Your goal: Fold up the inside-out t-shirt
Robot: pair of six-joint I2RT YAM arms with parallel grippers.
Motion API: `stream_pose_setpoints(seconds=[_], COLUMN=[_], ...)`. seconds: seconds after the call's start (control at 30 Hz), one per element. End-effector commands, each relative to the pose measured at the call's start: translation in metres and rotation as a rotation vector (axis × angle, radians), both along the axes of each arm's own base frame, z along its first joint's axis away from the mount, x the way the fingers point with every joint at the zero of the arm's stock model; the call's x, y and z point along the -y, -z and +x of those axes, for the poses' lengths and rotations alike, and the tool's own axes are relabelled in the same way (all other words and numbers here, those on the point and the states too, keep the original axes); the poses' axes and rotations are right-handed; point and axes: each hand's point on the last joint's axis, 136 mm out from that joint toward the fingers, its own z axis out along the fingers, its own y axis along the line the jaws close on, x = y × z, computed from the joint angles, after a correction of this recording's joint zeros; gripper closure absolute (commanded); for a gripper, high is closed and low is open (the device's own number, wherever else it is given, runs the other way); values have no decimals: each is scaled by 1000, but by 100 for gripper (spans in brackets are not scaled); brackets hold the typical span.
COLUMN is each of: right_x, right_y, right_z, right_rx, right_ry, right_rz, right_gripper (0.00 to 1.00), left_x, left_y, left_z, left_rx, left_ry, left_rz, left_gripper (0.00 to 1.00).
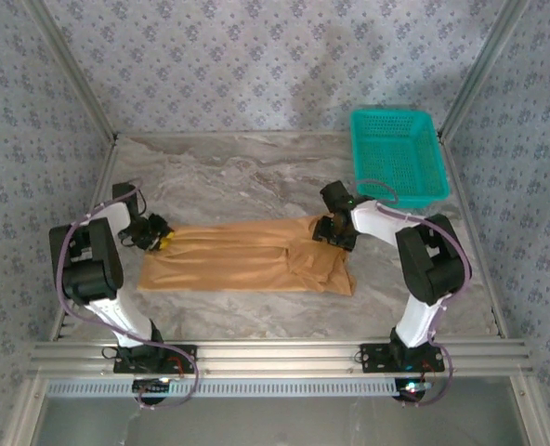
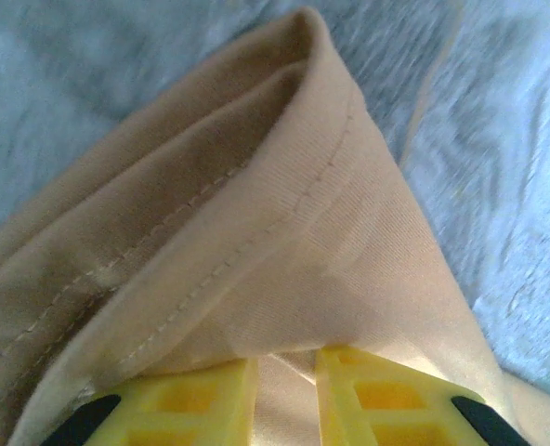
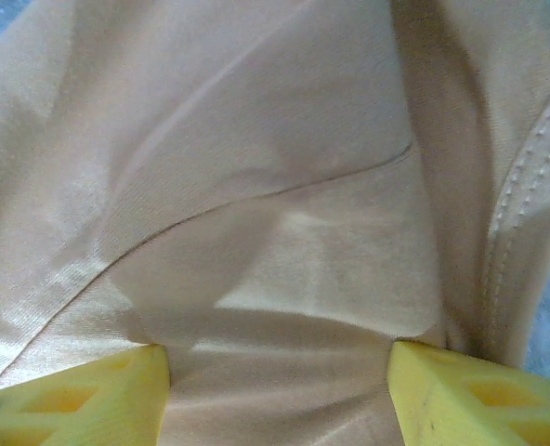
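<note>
The grey marbled table [image 1: 238, 177] spreads between patterned walls. Across its middle lies the inside-out t-shirt [image 1: 247, 260], drawn into a long tan-orange band running left to right. Its right end is doubled over into a thicker, rumpled flap. The shirt lies flat on the tabletop, well apart from the teal basket [image 1: 391, 114], which sits in the far right corner.

The left arm [image 1: 89, 265] reaches in to the band's left end, and the right arm [image 1: 428, 265] bends down to its far edge, near the right end.

The left gripper [image 1: 161, 239] sits at the shirt's left tip. In the left wrist view, the left gripper [image 2: 284, 364] has its yellow fingers [image 2: 191, 400] drawn narrow, with a strip of cloth nipped between them. Layered folds peak just beyond.

The right gripper [image 1: 335, 232] rests on the shirt beside the rumpled flap. In the right wrist view, the right gripper [image 3: 277, 355] has its fingers [image 3: 80, 400] spread wide, with cloth stretched across the gap. The fabric seems to lie loose there rather than squeezed, though so close a view makes that hard to be sure of.

A dashed line of stitching [image 2: 303, 200] runs along the fold nearest the left gripper. A double-stitched hem [image 3: 526, 177] shows at the right edge of the right wrist view.
</note>
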Motion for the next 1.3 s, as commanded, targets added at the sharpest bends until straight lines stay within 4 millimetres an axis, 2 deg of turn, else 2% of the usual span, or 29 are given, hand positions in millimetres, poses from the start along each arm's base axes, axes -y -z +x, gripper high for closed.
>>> stream_pose_setpoints(seconds=[0.0, 0.07, 0.17, 0.27, 0.4, 0.63, 0.7, 0.87, 1.07, 1.13, 1.23, 1.27], right_x=[1, -5, -15, -26, -34, -40, -42, -42, -41, -41, -40, -38], right_y=[-6, -33, -66, -86, -100, -102, -101, -95, -93, -93, -93, -90], right_z=[-2, 10, 14, 12, 10, 9, 7, 7, 6, 7, 8, 8], right_rx=[-23, 33, 103, 149, 177, 179, 173, 157, 147, 147, 149, 144], right_ry=[-130, -160, -194, -213, -231, -258, -263, -269, -266, -264, -262, -259], right_rz=[-108, -134, -116, -73, -41, -23, -11, -9, 4, 9, 5, -3], right_gripper=[33, 31, 30, 29, 29, 30, 30, 30, 29, 29, 30, 31], left_x=[-7, -13, -25, -27, -35, -49, -48, -40, -36, -36, -35, -35], left_y=[-25, -46, -65, -62, -47, -35, -30, -25, -17, -16, -20, -23], left_z=[-5, -2, 0, -2, -6, -3, -1, 23, 34, 35, 36, 37], left_rx=[42, 79, 95, 69, 6, -18, -29, 25, 26, 26, 41, 49], left_ry=[12, 19, 19, 14, 0, -33, -34, -45, -38, -35, -38, -42], left_rz=[75, 123, 197, 191, 196, 213, 198, 127, 87, 85, 81, 81], left_gripper=[72, 64, 60, 62, 64, 65, 65, 67, 69, 77, 96, 100])
